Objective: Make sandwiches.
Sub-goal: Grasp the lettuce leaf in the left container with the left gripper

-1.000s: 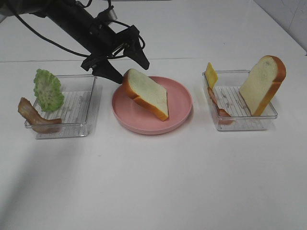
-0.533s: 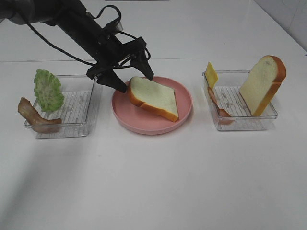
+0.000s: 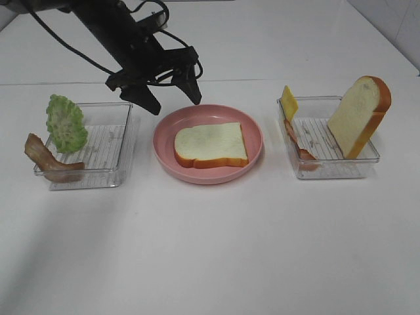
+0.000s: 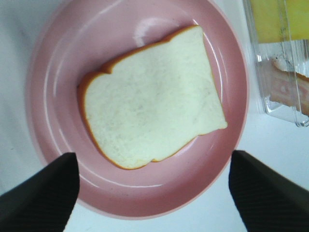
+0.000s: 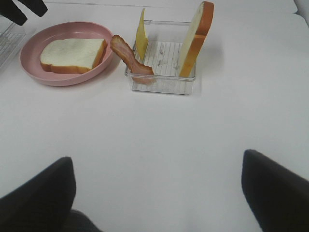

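Since a second ago the bread slice [image 3: 211, 145] has fallen flat on the pink plate [image 3: 164, 155], and my left end effector [image 3: 175, 103] has lifted clear, jaws wide, empty. Grabbing the leaning lettuce [image 3: 65, 123] could tip its light tray [image 3: 126, 141].

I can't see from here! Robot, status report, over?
Left claw open, above pink plate. Right claw open, over table. One bread slice flat on plate. Nothing blocking it.

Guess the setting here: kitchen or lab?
Likely a robot lab bench, not a kitchen: plain white table, toy bread on a pink plate, clear sorting trays.
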Controlling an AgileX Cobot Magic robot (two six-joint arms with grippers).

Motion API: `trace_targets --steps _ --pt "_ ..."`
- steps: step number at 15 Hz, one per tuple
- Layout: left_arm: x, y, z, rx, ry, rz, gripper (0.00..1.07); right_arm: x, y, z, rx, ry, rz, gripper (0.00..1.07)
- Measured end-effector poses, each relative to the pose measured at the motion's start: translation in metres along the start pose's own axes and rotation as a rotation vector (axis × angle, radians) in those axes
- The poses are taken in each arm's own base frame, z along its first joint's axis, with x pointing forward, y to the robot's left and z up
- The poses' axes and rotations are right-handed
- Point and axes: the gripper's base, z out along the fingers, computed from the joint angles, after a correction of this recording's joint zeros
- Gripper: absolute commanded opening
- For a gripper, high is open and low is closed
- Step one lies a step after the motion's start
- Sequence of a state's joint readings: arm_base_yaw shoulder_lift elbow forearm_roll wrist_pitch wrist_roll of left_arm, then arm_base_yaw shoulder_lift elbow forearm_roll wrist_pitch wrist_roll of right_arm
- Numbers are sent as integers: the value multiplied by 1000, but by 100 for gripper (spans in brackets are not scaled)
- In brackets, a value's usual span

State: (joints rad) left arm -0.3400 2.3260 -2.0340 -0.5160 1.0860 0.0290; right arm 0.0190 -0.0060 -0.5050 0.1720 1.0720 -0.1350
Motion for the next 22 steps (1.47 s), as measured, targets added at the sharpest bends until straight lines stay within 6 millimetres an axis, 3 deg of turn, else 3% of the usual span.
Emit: trace_targets --steps 4,6,9,13,17,19,22 --pt "-2 -7 -55 -168 -85 6 77 0 0 0 0 0 0 88" --pt "-4 3 -93 -263 -112 -27 76 0 0 0 0 0 0 88" --pt "-10 35 -119 -308 -157 -96 76 0 0 0 0 0 0 88" --pt "-12 72 -138 -389 -181 -147 76 0 0 0 0 0 0 88" --pt "-12 96 -149 -470 -190 -169 74 0 0 0 0 0 0 88" --pt "-12 106 -145 -475 -177 -186 71 0 0 0 0 0 0 88" --pt "-12 123 -117 -480 -108 -208 71 0 0 0 0 0 0 88"
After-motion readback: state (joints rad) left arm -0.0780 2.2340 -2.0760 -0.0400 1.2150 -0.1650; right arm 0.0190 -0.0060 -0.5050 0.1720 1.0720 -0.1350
